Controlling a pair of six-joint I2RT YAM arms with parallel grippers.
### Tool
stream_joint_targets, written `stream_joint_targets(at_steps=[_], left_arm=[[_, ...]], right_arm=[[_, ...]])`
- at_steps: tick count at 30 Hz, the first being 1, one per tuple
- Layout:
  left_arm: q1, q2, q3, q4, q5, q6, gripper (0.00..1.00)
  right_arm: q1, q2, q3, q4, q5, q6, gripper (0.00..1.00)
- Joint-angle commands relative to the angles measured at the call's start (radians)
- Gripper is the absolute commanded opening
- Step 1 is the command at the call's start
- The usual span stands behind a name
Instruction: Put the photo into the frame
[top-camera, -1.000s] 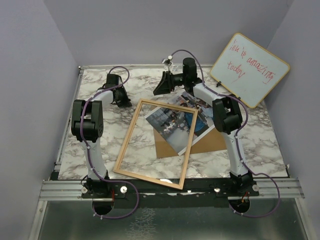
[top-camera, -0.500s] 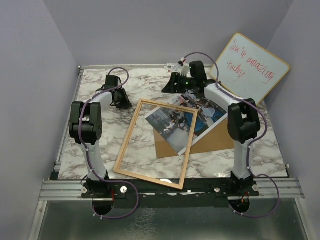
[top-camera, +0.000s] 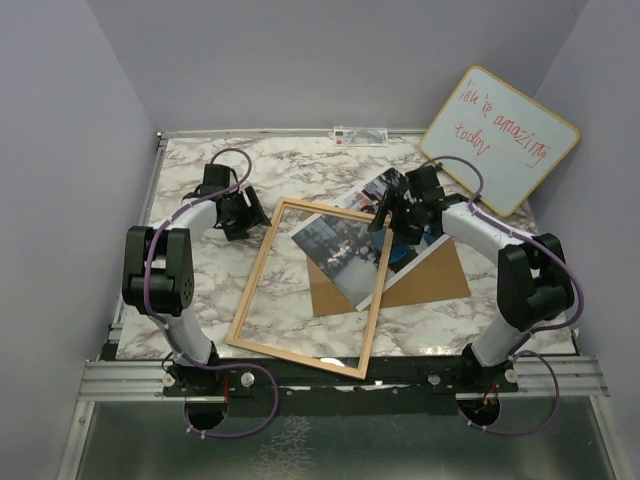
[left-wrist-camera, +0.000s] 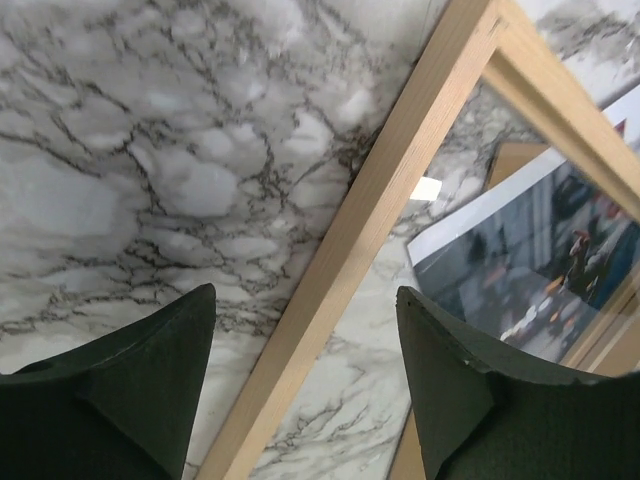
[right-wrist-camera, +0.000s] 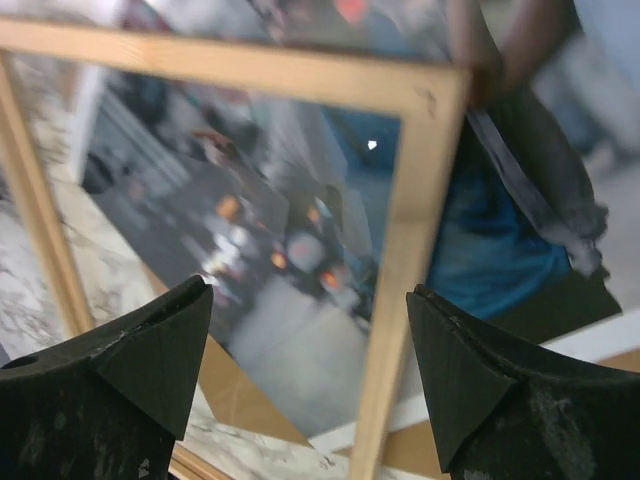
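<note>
The frame of thin light wood lies tilted mid-table, partly over the photo, whose far end sticks out past the frame's far rail. My left gripper hangs open at the frame's far left corner. In the left wrist view the frame's rail runs diagonally between the spread fingers, and a corner of the photo shows through the pane. My right gripper is open above the frame's far right corner. In the right wrist view its fingers straddle the rail, with the photo behind the pane.
A plain brown backing board lies under the photo, right of the frame. A wood-edged whiteboard with red writing leans at the back right. The marble tabletop ends at a metal rail near the arm bases.
Both grippers have opened. The right arm has swung from the back of the table down to the frame's far right corner. The left gripper has shifted slightly.
</note>
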Motion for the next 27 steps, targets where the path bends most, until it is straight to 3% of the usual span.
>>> stream_joint_targets(at_steps=[1,10,17,27], left_arm=[[-0.017,-0.04,-0.07,-0.036,0.058,-0.008,0.75],[-0.05,-0.051,-0.104,-0.065,0.082,0.005,0.74],[-0.058,-0.041,-0.108,-0.077,0.128,-0.007,0.65],[-0.078,-0.002,-0.051,-0.062,0.161,-0.049,0.6]], right_arm=[[0.004,-0.026,-0.102,-0.052,-0.036,0.079,0.84],[0.003,0.033,-0.141,0.011,-0.154,0.058,0.87],[0.003,0.078,-0.095,0.099,-0.235,0.031,0.69],[0.0,0.214,0.114,0.183,-0.241,-0.063,0.64]])
